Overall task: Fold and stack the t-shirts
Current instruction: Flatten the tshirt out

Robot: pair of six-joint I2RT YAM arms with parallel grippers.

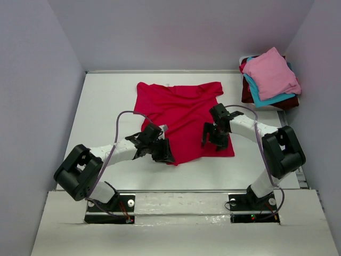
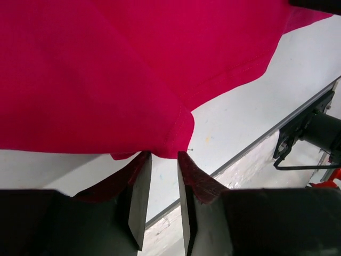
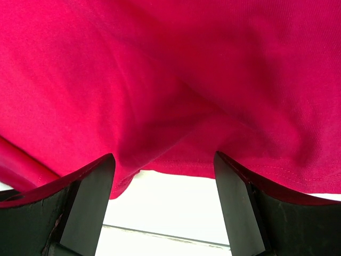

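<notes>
Tabletop (image 1: 106, 101): red t-shirt (image 1: 181, 114), neckline (image 1: 170, 87) apparently rearward.

Lab test cell: white table (image 1: 106, 106) within plain grey walls (image 1: 32, 80)

red t-shirt (image 1: 184, 120): soft matt cloth, fine knit, stitched hem
stacked t-shirts (image 1: 269, 74): same matt cloth look
surface (image 1: 106, 106): smooth white, slight sheen
left hand (image 2: 163, 157): smooth matt black plastic, I'd say
</notes>
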